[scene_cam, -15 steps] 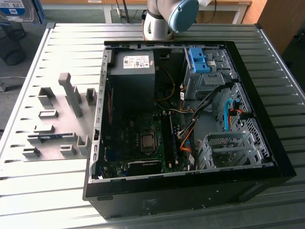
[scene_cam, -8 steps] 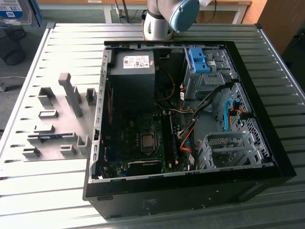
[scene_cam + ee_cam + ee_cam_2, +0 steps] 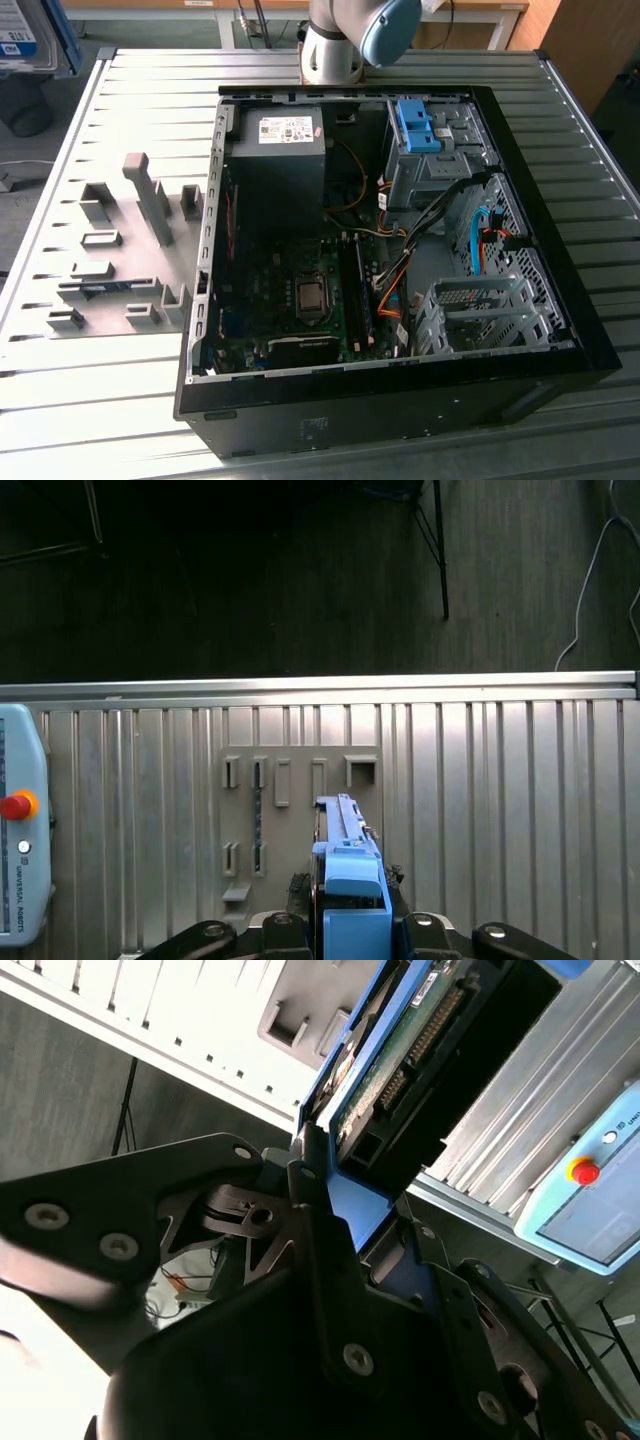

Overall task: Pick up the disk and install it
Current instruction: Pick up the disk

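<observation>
The gripper has its jaws clamped on the disk, which stands on edge between the black fingers and projects forward past the fingertips in both wrist views. Directly beyond the jaws, in the first wrist view, lies a grey plate with rows of upright slots, flat on the ribbed table. To one side of the jaws, a pendant with a red button rests on the same table. Past the far table edge the floor is dark. In the exterior view the plate sits to the exterior view's left of an open black case on the table. The case holds:

- a dark grey box with a white sticker at the far corner
- a board with a square socket on the floor of the case
- a bundle of cables running across the middle
- a bare blue bracket seated in the metal cage at the exterior view's right
- a perforated metal bay nearer the front

The disk carries a blue plastic rail along the edge facing the first wrist view. In the second wrist view its underside shows a green circuit board with a row of connector pins, framed by blue plastic. Whether its label side faces the jaws cannot be told.
</observation>
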Action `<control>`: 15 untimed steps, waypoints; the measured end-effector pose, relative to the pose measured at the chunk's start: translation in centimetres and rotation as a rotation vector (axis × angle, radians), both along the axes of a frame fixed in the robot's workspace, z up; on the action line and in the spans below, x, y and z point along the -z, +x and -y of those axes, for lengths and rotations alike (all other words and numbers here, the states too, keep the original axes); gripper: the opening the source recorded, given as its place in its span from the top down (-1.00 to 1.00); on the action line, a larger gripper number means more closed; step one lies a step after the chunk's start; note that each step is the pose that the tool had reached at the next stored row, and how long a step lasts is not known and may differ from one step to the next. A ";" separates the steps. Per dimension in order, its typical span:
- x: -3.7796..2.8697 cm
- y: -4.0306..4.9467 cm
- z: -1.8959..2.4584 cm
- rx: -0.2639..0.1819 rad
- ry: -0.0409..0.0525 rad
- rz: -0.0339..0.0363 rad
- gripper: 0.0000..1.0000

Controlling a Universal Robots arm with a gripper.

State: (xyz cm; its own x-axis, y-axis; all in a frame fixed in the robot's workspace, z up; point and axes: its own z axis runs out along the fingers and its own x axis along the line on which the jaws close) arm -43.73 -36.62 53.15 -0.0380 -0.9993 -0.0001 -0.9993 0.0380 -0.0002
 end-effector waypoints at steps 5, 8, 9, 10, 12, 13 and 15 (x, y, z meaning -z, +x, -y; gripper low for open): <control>-0.01 0.54 0.32 0.000 0.0000 0.0000 0.27; 0.00 1.19 0.33 0.000 0.0000 0.0000 0.27; -0.01 1.39 0.32 0.000 -0.0001 -0.0001 0.27; -0.01 1.58 0.33 0.000 0.0000 0.0000 0.27; -0.01 1.95 0.33 0.000 0.0000 -0.0001 0.27; -0.01 2.17 0.33 0.000 0.0000 -0.0001 0.27; 0.00 2.55 0.33 0.000 0.0000 -0.0001 0.27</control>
State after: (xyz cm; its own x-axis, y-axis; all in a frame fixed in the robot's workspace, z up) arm -41.18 -36.95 53.15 -0.0380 -0.9993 -0.0001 -0.9993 0.0380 -0.0002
